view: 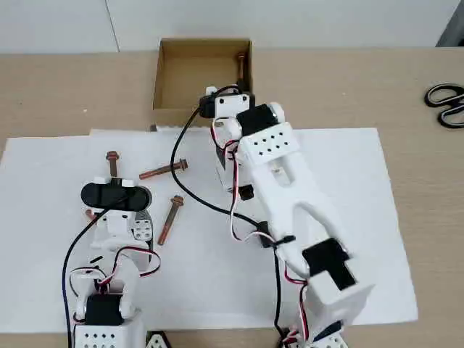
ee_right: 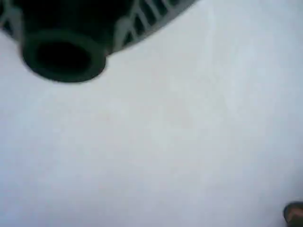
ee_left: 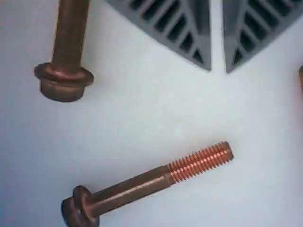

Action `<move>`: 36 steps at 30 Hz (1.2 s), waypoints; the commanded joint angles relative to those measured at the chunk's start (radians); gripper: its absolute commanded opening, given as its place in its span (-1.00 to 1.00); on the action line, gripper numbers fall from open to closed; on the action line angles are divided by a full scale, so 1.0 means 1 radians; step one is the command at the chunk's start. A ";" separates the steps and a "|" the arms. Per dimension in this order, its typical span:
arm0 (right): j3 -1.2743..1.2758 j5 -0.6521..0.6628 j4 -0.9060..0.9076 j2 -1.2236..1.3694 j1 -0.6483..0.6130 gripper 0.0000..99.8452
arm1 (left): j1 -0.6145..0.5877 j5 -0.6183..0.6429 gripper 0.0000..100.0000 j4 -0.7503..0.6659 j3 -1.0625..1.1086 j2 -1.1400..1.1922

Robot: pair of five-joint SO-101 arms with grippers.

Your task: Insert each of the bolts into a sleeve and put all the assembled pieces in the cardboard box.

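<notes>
- The left fingers [ee_left: 182,26] are grey and ribbed, at the top of the left wrist view. Their tips are almost together, with only a narrow slit between them. They hold nothing and touch nothing, and the white paper [ee_left: 142,113] lies beneath them.
- A copper-coloured bolt [ee_left: 151,182] lies flat on the paper in the lower middle of that view. Its flanged head is at the lower left, and its threaded end points up and to the right.
- A second bolt [ee_left: 66,56] lies at the upper left of the same view. Its flanged head is towards the middle of the frame, and its smooth shank runs off the top edge.
- The right fingers [ee_right: 142,19], at the top of the right wrist view, are clamped on a black sleeve [ee_right: 64,56]. The sleeve's round open end faces the camera above plain white paper.
- In the high view, loose bolts [view: 164,170] lie scattered on the paper left of centre, between the two arms.
- The cardboard box [view: 167,72] sits open at the upper middle of the high view, on the bare bench [view: 377,80] just beyond the paper.
- One copper piece [view: 241,64] stands against the box's right inner wall. I cannot tell whether it wears a sleeve.
- Black-handled scissors [view: 444,104] lie at the right edge of the bench.
</notes>
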 commanded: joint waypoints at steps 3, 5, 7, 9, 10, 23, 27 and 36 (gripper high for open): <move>-0.041 0.003 0.042 -0.183 0.124 -0.99 | -0.012 0.006 -0.99 -0.011 -0.012 -0.002; -0.020 0.035 0.045 -0.225 0.159 -0.99 | -0.012 0.003 -0.98 0.037 -0.035 0.000; 0.041 0.114 0.045 -0.272 0.173 -0.98 | -0.008 0.003 -0.95 0.081 -0.074 0.002; 0.117 0.166 0.045 -0.334 0.171 -0.98 | -0.008 0.002 -0.91 0.109 -0.125 0.003; 0.163 0.178 0.041 -0.367 0.171 -0.98 | -0.009 -0.012 -0.90 0.120 -0.151 0.003; 0.425 0.012 0.030 -0.545 0.180 -1.00 | -0.005 -0.210 -0.90 0.265 -0.320 0.058; 0.439 -0.028 0.030 -0.545 0.180 -1.00 | -0.005 -0.204 -0.85 0.315 -0.513 0.301; 0.439 -0.048 0.033 -0.549 0.180 -1.00 | -0.002 -0.095 -0.85 0.649 -1.267 1.097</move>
